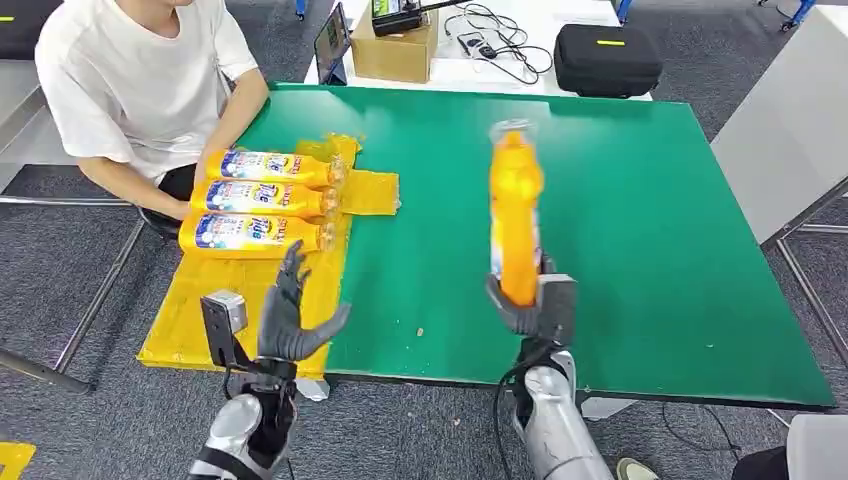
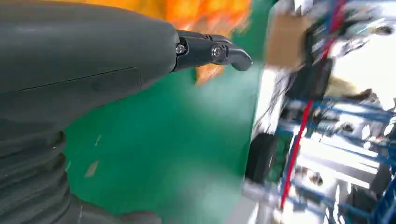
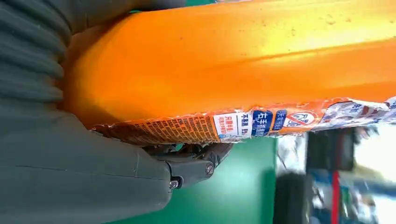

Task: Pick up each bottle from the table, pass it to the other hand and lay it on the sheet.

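Observation:
My right hand [image 1: 528, 300] grips an orange bottle [image 1: 515, 215] by its lower end and holds it upright above the green table [image 1: 640, 220], clear cap up. The right wrist view shows the orange bottle [image 3: 243, 65] close up, with the right hand [image 3: 93, 177] wrapped around it. My left hand [image 1: 290, 315] hovers with fingers spread and nothing in them over the near edge of the yellow sheet [image 1: 225, 300]. Three orange bottles [image 1: 258, 198] lie side by side on the sheet. The left hand [image 2: 93, 60] appears above the green table in the left wrist view, where the picture is blurred.
A person in a white shirt [image 1: 140, 70] sits at the table's far left corner, arms beside the laid bottles. Behind the table stand a cardboard box [image 1: 395, 50], cables and a black case [image 1: 607, 58]. A white cabinet [image 1: 790, 130] stands to the right.

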`<state>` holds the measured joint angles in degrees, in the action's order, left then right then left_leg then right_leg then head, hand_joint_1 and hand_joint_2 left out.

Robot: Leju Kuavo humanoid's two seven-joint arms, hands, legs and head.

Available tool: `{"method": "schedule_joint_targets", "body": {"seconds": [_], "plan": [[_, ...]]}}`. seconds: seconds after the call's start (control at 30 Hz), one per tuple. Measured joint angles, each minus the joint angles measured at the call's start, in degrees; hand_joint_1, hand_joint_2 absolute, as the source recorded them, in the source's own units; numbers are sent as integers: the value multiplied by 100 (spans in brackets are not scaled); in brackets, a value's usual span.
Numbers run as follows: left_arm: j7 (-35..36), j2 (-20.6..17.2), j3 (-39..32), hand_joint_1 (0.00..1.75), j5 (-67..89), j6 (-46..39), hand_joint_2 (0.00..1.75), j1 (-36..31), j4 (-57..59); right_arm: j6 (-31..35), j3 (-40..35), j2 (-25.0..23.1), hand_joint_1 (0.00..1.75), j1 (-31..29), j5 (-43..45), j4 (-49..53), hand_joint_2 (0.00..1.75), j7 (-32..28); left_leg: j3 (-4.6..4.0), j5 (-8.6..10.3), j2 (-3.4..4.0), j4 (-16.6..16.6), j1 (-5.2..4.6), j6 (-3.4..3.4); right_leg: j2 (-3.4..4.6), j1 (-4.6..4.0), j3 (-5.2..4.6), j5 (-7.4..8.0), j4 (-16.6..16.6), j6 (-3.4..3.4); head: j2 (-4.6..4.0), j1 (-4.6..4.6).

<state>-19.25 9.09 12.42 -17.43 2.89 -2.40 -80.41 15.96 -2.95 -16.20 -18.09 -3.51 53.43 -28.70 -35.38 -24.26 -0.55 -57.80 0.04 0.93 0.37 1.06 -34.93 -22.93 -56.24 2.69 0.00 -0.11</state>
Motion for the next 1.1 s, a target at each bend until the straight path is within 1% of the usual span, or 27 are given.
{"method": "schedule_joint_targets", "body": {"seconds": [0.07,0.17,0.3,0.4,0.53,0.6,0.83,1.0,1.1], "plan": [[142,132,121,0,-285,144,175,76,34,-7,-95,41,175,302,113,594,175,22,-6,-1,-4,0,-3,1,-2,3,-3,0,6,1,0,0],[-25,249,543,0,-373,142,175,44,306,-53,-444,164,175,767,-40,1265,175,41,-10,-6,1,0,-6,0,0,6,-3,1,6,2,0,0],[-210,251,1053,0,-700,329,175,9,527,-135,-1059,315,175,1048,-385,1524,175,-46,-6,-12,6,0,-4,-3,6,4,-6,1,6,2,0,-2],[-265,236,1276,0,-838,417,175,13,549,-170,-1470,369,175,1104,-586,1537,175,-118,-7,-10,5,0,4,-6,6,-6,-5,1,4,1,0,-2],[-440,205,1432,0,-825,437,175,7,544,-164,-2005,479,175,1107,-1129,1522,175,-140,-6,-9,5,1,6,-6,6,-6,-5,0,3,1,0,-2],[-483,205,1471,0,-812,437,175,4,542,-149,-2240,526,175,1107,-1250,1490,175,-160,-7,-9,4,1,5,-6,5,-6,-5,0,3,0,0,-2],[-505,194,1536,0,-812,437,175,-4,540,-144,-2555,636,175,1107,-1318,1431,175,-175,-8,-10,2,1,2,-6,4,-3,-4,1,5,1,0,-2],[-730,192,1571,0,-853,489,175,-23,490,-179,-2867,699,175,1093,-1738,1317,175,-245,-8,-10,3,1,4,-6,5,-5,-4,1,4,1,0,-2],[-800,190,1574,0,-1121,708,175,-31,395,-216,-3093,708,175,1061,-1854,1157,175,-319,-8,-9,1,1,5,-6,4,-6,-5,0,4,0,0,-2]]}}
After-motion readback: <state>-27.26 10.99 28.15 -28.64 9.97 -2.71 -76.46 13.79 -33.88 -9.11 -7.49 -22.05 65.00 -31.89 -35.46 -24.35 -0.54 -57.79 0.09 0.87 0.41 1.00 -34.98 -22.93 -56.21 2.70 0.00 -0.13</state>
